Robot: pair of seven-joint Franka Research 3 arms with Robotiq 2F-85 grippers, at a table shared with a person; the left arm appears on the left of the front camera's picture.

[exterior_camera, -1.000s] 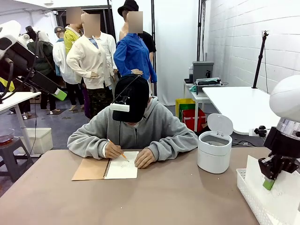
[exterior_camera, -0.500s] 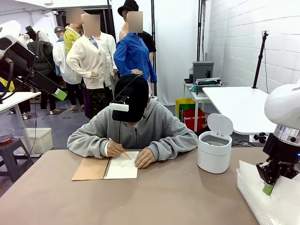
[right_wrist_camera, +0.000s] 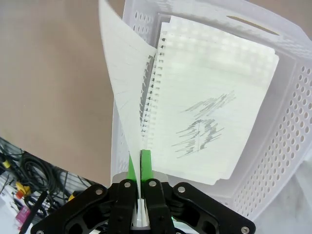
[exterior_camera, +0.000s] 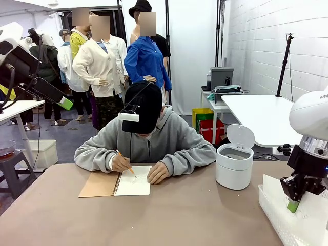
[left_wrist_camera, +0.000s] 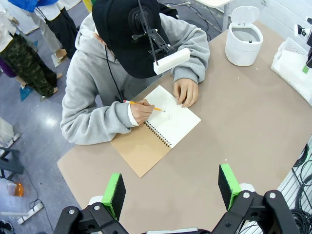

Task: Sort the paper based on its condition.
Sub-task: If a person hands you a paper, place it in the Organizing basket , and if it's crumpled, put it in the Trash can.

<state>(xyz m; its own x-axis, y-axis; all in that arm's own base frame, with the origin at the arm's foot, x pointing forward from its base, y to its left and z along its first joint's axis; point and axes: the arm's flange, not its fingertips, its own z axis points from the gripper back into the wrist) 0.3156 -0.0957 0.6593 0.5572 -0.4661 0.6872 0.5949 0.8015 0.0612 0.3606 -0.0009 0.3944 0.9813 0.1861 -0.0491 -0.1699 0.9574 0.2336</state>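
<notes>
One sheet of the paper [right_wrist_camera: 124, 73] stands on edge, pinched between the closed fingers of the right claw [right_wrist_camera: 138, 163] over a white basket [right_wrist_camera: 292, 112], where scribbled sheets [right_wrist_camera: 209, 107] lie flat. The left claw [left_wrist_camera: 171, 187] hangs wide open and empty above the table [left_wrist_camera: 234, 126]. Farther off, a person's hand [left_wrist_camera: 140, 111] writes in a notebook [left_wrist_camera: 178, 119]; a white bin [left_wrist_camera: 243, 36] stands apart from it.
</notes>
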